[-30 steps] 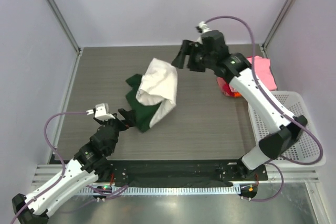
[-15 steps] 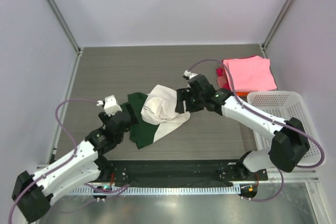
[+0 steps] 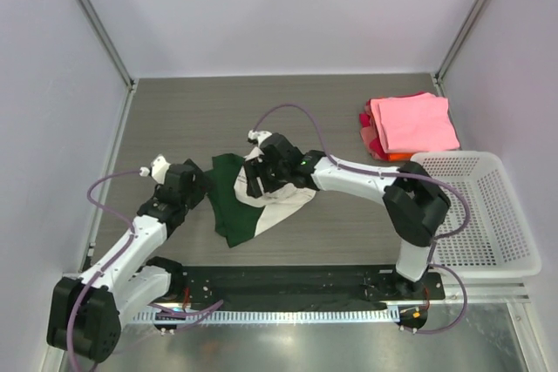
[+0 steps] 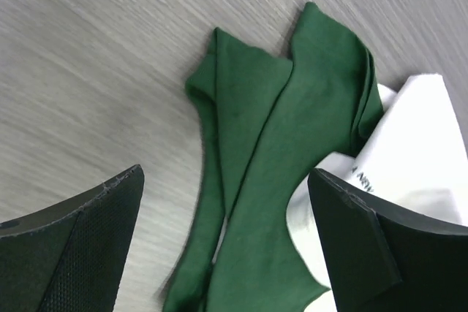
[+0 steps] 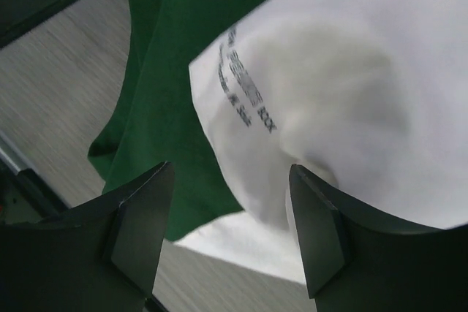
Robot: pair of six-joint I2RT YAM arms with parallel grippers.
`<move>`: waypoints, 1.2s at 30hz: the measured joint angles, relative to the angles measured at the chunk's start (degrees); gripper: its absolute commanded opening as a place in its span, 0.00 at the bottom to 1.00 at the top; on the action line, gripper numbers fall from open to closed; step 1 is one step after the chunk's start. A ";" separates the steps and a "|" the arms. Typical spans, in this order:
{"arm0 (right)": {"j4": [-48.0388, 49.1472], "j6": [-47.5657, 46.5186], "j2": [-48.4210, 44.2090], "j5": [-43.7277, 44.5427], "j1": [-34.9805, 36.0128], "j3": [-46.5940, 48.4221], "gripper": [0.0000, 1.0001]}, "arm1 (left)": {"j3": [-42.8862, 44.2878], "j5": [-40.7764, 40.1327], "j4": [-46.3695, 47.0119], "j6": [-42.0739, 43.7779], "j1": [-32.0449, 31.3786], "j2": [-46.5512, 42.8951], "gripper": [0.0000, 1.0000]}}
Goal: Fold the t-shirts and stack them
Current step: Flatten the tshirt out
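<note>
The cream-white t-shirt with dark green sleeves [image 3: 261,206] lies crumpled at the table's middle. My right gripper [image 3: 259,177] hovers open over its white body [image 5: 344,93], where small dark print shows. My left gripper [image 3: 202,186] is open just left of the shirt, over its green part [image 4: 270,202]; nothing is between its fingers [image 4: 80,246]. A folded pink shirt [image 3: 411,122] tops a stack of red and orange ones [image 3: 375,144] at the back right.
A white mesh basket [image 3: 475,211] stands at the right edge, beside the folded stack. Grey walls and metal posts enclose the grey table [image 3: 174,119]. The black base rail [image 3: 288,280] runs along the near edge.
My right gripper has come down and leftward from the back, still open, and the shirt has dropped into a heap. My left gripper has moved down to the shirt's green edge.
</note>
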 measured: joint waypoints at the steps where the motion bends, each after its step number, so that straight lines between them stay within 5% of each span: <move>1: -0.42 -0.46 1.77 0.70 0.44 1.88 0.70 | 0.00 0.66 0.72 -0.17 0.46 0.52 0.93; 5: -0.35 -2.01 8.72 3.08 1.46 9.38 0.66 | 0.28 3.23 3.50 -1.11 2.71 5.99 0.84; 10: -0.50 -3.10 13.38 3.52 1.68 11.87 0.42 | 0.63 4.81 6.47 -1.55 3.93 12.76 0.67; 13: -1.99 -3.69 14.08 2.97 1.44 11.87 0.02 | 1.22 5.55 9.88 -2.40 4.22 17.00 0.49; 18: -2.54 -2.03 12.72 -0.79 -1.29 11.63 0.01 | 3.52 7.41 13.99 -2.99 4.61 23.85 0.03; 25: 4.98 7.08 -7.32 -9.73 -20.44 -3.41 0.01 | 5.35 8.20 14.53 -2.25 5.90 25.33 0.00; 27: 7.58 10.19 -13.57 -10.84 -28.81 -8.00 0.08 | 5.33 8.50 14.49 -2.27 7.15 25.31 0.00; 28: 9.40 11.80 -16.02 -11.10 -34.07 -10.14 0.27 | 5.33 8.68 14.49 -2.27 8.20 25.29 0.00; 29: 10.19 13.35 -17.35 -11.04 -37.77 -11.56 0.65 | 5.33 8.74 14.43 -2.27 8.98 25.20 0.00; 32: 8.74 15.23 -17.49 -8.44 -45.27 -13.46 0.71 | 5.33 8.70 14.36 -2.23 11.54 24.65 0.00; 36: 4.17 14.95 -16.68 -4.61 -43.50 -14.51 0.71 | 5.33 8.61 14.29 -0.61 12.17 23.32 0.00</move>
